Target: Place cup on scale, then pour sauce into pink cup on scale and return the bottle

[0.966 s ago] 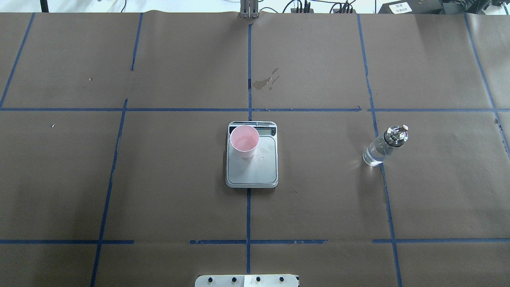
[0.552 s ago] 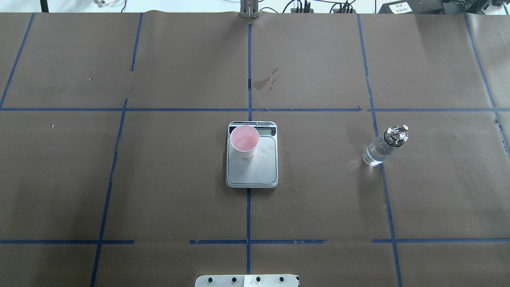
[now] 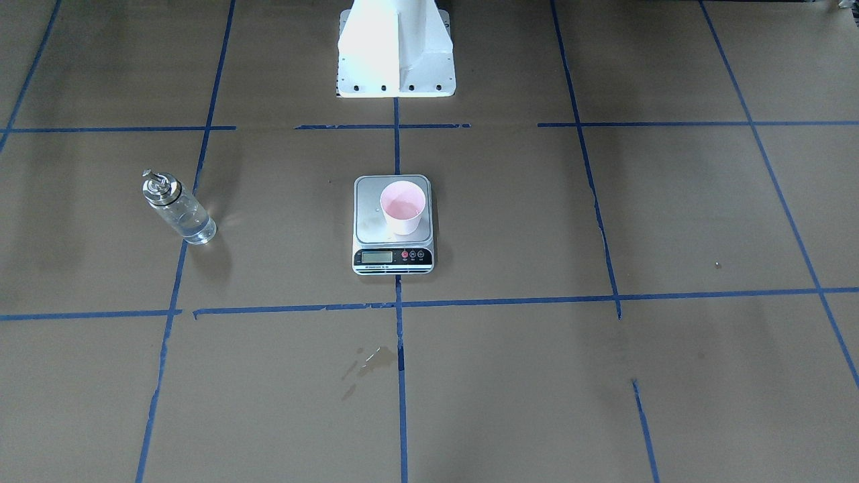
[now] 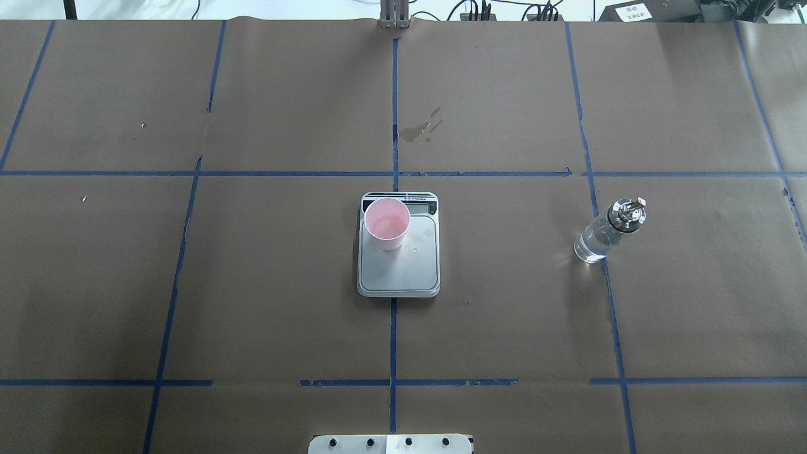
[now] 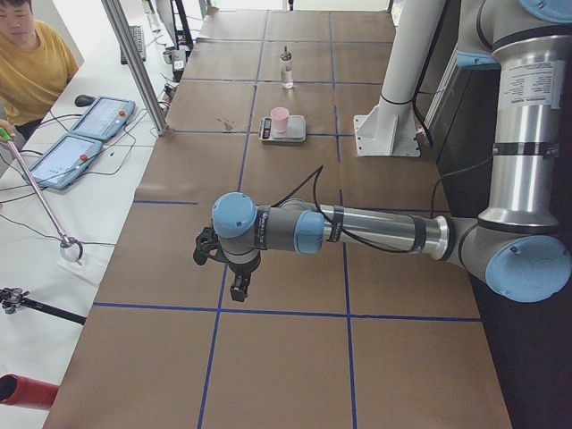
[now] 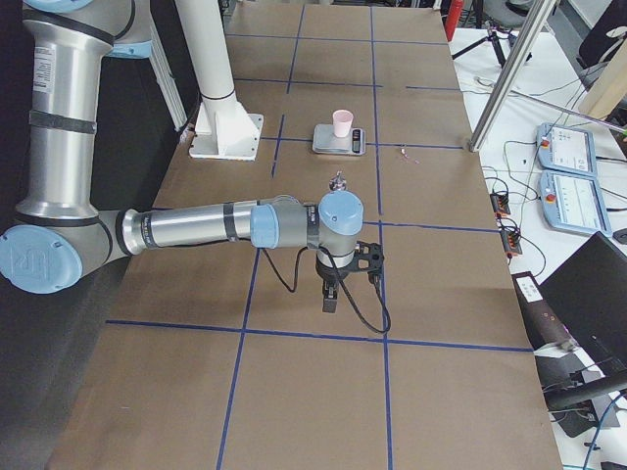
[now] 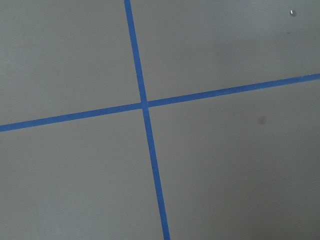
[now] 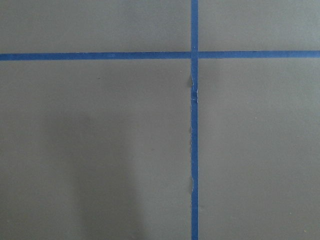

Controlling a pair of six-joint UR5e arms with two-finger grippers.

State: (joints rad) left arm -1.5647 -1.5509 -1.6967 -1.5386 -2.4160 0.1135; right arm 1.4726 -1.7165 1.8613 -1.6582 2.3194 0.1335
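"Pink-lined paper cup [image 4: 387,223] is sitting where?"
"On the square steel-topped digital scale [image 4: 398,274]. The slim clear glass bottle [image 4: 606,232] is standing well apart."
"And the claws?"
"The left gripper [image 5: 239,290] and right gripper [image 6: 330,297] are hanging over the brown-papered table [image 4: 252,284], gripping nothing. Finger spread: cannot tell."

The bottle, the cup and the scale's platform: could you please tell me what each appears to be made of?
The bottle looks like clear glass, see-through with bright glints; its cap is shiny metal. The cup seems to be matte paper or thin plastic, pale pink without glare. The scale is dull grey on top, probably brushed steel, with a white plastic-looking rim.
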